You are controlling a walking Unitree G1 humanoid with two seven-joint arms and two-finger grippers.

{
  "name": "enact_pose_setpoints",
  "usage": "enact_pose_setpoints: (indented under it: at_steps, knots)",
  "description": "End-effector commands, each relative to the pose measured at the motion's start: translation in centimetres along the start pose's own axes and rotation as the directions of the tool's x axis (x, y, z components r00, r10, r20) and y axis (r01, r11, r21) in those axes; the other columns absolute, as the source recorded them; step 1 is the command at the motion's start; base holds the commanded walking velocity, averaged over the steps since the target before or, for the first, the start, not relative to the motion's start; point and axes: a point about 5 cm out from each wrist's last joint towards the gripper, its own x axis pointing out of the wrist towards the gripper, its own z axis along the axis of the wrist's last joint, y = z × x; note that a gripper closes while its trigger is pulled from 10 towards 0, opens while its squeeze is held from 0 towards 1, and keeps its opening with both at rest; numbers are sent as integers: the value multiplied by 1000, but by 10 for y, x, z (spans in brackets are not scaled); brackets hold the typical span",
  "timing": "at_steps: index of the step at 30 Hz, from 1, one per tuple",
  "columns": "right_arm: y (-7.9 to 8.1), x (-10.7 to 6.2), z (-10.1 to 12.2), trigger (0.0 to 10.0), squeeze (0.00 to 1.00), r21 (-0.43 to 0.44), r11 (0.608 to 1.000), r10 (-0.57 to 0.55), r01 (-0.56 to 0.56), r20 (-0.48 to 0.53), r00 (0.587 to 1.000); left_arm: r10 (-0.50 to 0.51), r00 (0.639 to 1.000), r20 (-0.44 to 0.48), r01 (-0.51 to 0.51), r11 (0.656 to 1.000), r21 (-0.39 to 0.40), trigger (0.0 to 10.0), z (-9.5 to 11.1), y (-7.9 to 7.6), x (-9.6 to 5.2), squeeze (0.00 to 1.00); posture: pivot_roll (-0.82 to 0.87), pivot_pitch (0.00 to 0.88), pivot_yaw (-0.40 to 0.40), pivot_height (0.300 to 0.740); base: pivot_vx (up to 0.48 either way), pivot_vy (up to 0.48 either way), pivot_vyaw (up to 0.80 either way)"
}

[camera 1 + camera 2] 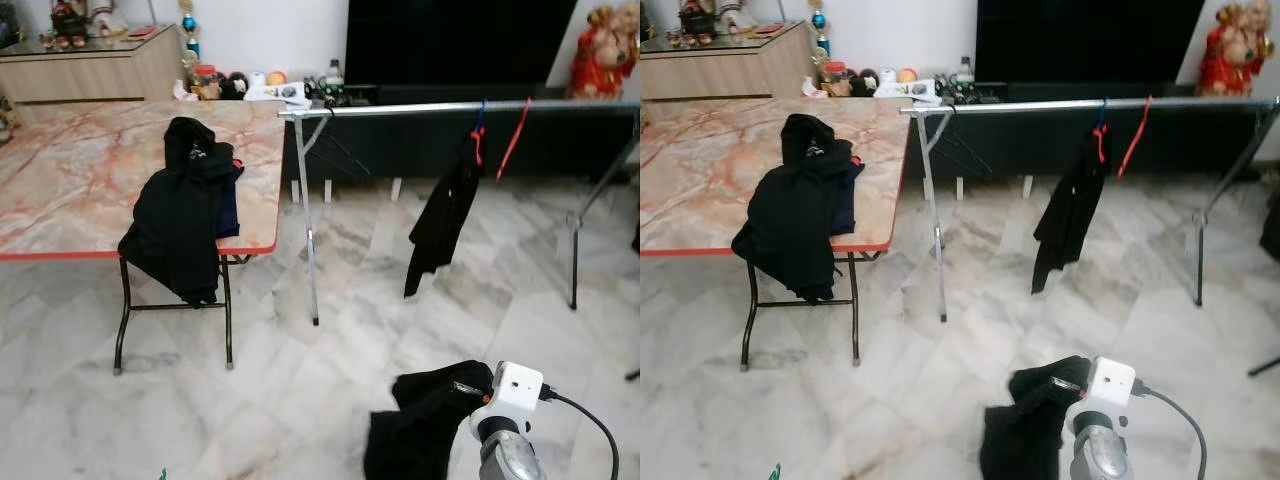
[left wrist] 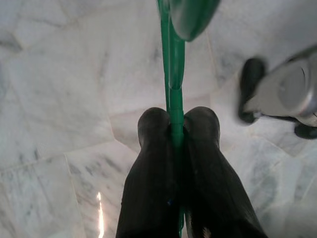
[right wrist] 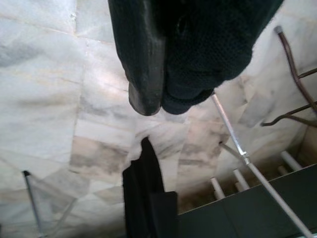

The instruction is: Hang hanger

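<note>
My left gripper [image 2: 177,119] is shut on a green hanger [image 2: 172,59], pinching its thin bar over the marble floor; the hanger's tip [image 1: 162,474] peeks in at the bottom edge of the left eye view. My right gripper [image 3: 163,101] is shut on a black garment [image 1: 425,425], which droops low in front of me at the right. One black finger [image 3: 146,74] shows beside the cloth. Ahead stands a silver clothes rail [image 1: 450,107] carrying a black garment on a blue hanger [image 1: 445,210], a bare red hanger [image 1: 514,138] and a dark hanger [image 1: 335,150].
A marble-patterned folding table [image 1: 70,170] stands to the left, with a pile of black clothes [image 1: 185,205] hanging over its edge. Behind the rail are a dark TV cabinet [image 1: 450,45] and a red figurine [image 1: 603,50]. A cable [image 1: 595,425] trails from my right wrist.
</note>
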Motion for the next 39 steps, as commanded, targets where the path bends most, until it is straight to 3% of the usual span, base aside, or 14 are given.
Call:
enact_pose_setpoints:
  at_steps: [1,10,34,39]
  knots:
    - [8,5,11,10000,0,4,1000,20,-20,42,999,18,1000,-10,-18,1000,5,10000,-5,11,-3,0,206,0,18,740,0,352,0]
    - [8,6,12,10000,0,4,1000,19,-19,46,999,23,999,-23,-23,1000,4,10000,-13,17,-6,0,209,0,13,740,0,356,0]
    - [9,7,15,10000,0,-1,1000,27,-27,61,998,8,1000,-25,-7,999,48,10000,-7,4,-2,0,171,0,30,740,0,355,0]
    - [9,7,16,10000,0,-4,1000,29,-29,69,997,11,1000,-21,-9,998,58,10000,-6,3,-1,0,173,0,27,740,0,0,0]
